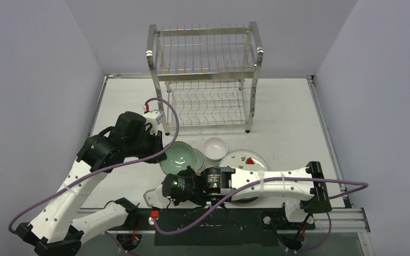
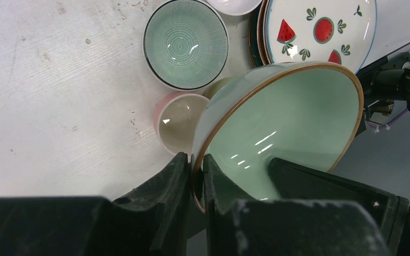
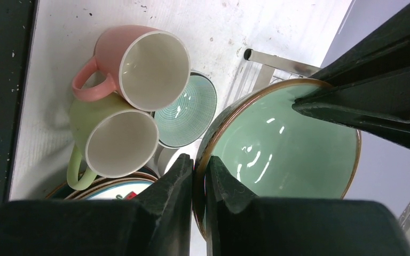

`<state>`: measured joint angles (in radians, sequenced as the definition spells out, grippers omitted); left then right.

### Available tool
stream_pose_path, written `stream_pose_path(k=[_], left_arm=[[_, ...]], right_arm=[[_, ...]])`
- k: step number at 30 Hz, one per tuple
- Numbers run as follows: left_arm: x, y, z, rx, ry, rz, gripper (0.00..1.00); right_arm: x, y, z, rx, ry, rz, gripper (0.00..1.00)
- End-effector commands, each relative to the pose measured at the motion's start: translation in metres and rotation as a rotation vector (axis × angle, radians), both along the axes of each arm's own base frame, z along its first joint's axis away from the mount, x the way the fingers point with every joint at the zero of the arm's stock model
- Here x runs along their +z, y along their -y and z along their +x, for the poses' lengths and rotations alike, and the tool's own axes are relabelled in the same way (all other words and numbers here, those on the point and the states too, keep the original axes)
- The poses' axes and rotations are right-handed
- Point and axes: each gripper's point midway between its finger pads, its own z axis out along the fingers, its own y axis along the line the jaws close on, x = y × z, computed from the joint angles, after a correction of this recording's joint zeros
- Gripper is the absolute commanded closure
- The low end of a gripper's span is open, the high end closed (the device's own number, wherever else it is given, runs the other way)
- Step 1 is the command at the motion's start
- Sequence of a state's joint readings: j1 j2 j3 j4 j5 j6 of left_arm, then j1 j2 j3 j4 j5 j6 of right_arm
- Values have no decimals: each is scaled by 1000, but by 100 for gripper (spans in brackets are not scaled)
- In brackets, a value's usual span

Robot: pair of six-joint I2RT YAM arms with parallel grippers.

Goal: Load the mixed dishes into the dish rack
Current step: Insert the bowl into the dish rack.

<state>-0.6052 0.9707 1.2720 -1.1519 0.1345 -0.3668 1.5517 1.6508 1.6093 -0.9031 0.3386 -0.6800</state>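
A large mint-green bowl with a brown rim (image 1: 179, 156) is held tilted above the table by both grippers. My left gripper (image 2: 197, 162) is shut on its rim (image 2: 288, 117) from the left. My right gripper (image 3: 198, 168) is shut on the near rim (image 3: 288, 138). Under them lie a pink mug (image 3: 139, 66), a green mug (image 3: 112, 141), a small ribbed mint bowl (image 2: 186, 44), a white bowl (image 1: 215, 148) and a stack of plates topped by a white, red-fruit plate (image 2: 325, 26). The steel dish rack (image 1: 205, 74) stands at the far side with no dishes in it.
The rack's foot (image 3: 277, 60) shows just beyond the held bowl. Grey walls close the table on the left, right and back. The black front rail (image 1: 235, 218) runs along the near edge under the right arm.
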Motion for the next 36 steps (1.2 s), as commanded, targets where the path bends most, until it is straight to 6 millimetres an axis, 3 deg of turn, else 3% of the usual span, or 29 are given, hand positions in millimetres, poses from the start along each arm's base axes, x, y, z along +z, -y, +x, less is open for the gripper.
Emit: stream_pose_path(k=[1, 4, 7, 16, 18, 27, 36], left_arm=[[25, 11, 9, -20, 106, -85, 82], [31, 2, 16, 18, 178, -73, 53], [44, -14, 25, 85, 296, -57, 34], [88, -53, 48, 305, 606, -101, 14], [94, -62, 51, 357, 661, -110, 5], [109, -104, 62, 565, 869, -80, 3], [93, -115, 58, 594, 929, -78, 3]], right_arm=[[29, -7, 1, -3, -8, 134, 100], [30, -3, 2, -23, -34, 167, 100], [31, -1, 5, -54, -94, 228, 100], [35, 5, 36, -178, -284, 491, 100], [39, 5, 47, -222, -322, 566, 100], [57, -1, 113, -479, -472, 1005, 100], [76, -8, 183, -714, -720, 1502, 100]])
